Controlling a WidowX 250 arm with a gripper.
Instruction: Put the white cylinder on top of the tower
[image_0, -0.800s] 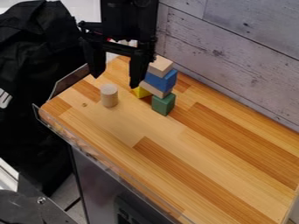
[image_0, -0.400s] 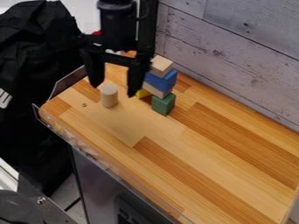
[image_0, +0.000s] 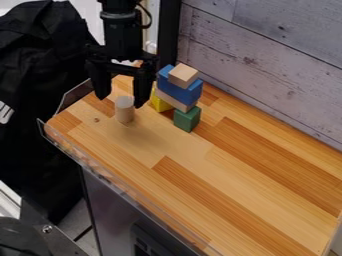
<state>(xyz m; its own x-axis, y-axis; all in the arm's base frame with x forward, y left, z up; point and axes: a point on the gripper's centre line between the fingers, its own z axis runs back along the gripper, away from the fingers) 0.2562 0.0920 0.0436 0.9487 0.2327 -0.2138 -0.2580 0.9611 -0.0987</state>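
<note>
I see the pale cylinder (image_0: 125, 111) upright on the worktop (image_0: 220, 180), at the opening of the claw (image_0: 120, 99). I read the claw as released, fingers parted. In the camera view, the tower (image_0: 179, 92) stands just right of the claw: green and yellow blocks beneath a flat wooden piece, then a blue block, topped by a natural-wood block.
</note>
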